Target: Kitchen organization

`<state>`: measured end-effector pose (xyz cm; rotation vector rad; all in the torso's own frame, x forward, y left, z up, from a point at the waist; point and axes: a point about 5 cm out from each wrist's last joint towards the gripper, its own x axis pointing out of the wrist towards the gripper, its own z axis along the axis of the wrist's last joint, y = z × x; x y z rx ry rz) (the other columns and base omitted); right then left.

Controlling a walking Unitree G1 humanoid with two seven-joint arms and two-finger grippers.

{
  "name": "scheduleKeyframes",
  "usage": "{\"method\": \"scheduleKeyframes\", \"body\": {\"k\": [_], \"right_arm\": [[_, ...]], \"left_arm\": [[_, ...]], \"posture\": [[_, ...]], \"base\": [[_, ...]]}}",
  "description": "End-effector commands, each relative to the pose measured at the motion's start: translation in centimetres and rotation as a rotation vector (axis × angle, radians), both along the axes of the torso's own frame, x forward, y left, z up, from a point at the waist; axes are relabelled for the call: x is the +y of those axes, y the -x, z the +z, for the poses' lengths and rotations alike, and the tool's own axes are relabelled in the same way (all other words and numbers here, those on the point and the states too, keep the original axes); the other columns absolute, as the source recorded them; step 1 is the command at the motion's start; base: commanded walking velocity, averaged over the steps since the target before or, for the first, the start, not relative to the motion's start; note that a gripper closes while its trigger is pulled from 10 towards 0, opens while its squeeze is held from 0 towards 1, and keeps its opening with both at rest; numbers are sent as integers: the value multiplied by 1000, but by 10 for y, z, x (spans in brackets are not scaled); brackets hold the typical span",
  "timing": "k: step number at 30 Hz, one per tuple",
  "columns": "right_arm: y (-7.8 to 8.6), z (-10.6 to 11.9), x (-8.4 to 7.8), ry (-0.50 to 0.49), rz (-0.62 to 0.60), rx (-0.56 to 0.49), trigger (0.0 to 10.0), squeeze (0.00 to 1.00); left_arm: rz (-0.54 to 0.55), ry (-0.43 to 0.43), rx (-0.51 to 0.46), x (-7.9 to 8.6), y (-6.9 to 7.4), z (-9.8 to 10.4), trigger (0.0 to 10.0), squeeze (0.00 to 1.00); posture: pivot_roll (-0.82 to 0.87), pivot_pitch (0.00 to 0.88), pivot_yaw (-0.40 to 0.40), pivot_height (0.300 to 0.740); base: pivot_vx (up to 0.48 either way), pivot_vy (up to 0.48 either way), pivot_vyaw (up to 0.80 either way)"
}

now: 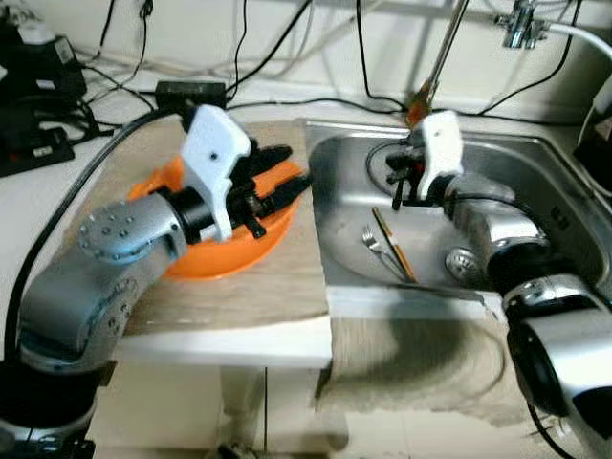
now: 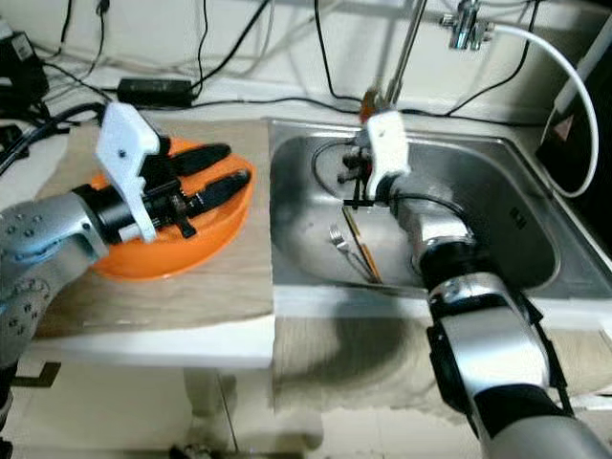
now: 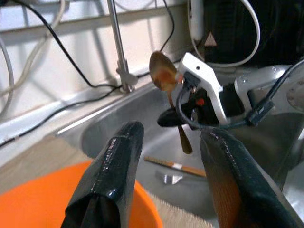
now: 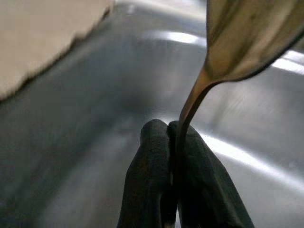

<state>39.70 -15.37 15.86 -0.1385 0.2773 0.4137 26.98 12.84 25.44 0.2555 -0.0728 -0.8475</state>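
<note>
My right gripper hangs inside the steel sink, shut on the handle of a brass-coloured spoon. The spoon stands with its bowl up, near the faucet pipe. On the sink floor lie a fork and a pair of chopsticks, side by side. My left gripper hovers open over an orange bowl on the counter left of the sink, its fingers pointing toward the sink with nothing between them.
A beige cloth covers the counter under the bowl, and another cloth drapes over the sink's front edge. The faucet rises behind the sink. Black cables and a power adapter lie along the back wall. The drain is right of the chopsticks.
</note>
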Motion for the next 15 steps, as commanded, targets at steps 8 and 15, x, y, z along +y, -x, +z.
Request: {"method": "scheduleKeyframes", "body": {"k": [8,15], "right_arm": [[9,-38,-8,65,-103,113,10000,0],[21,-62,-4,58,-86,213,10000,75]], "left_arm": [[-92,-71,86,-3,23,-5,10000,0],[-145,-63,102,-7,29,-4,10000,0]], "posture": [[57,97,-69,740],[61,106,-66,740]], "base": [[0,0,0],[0,0,0]]}}
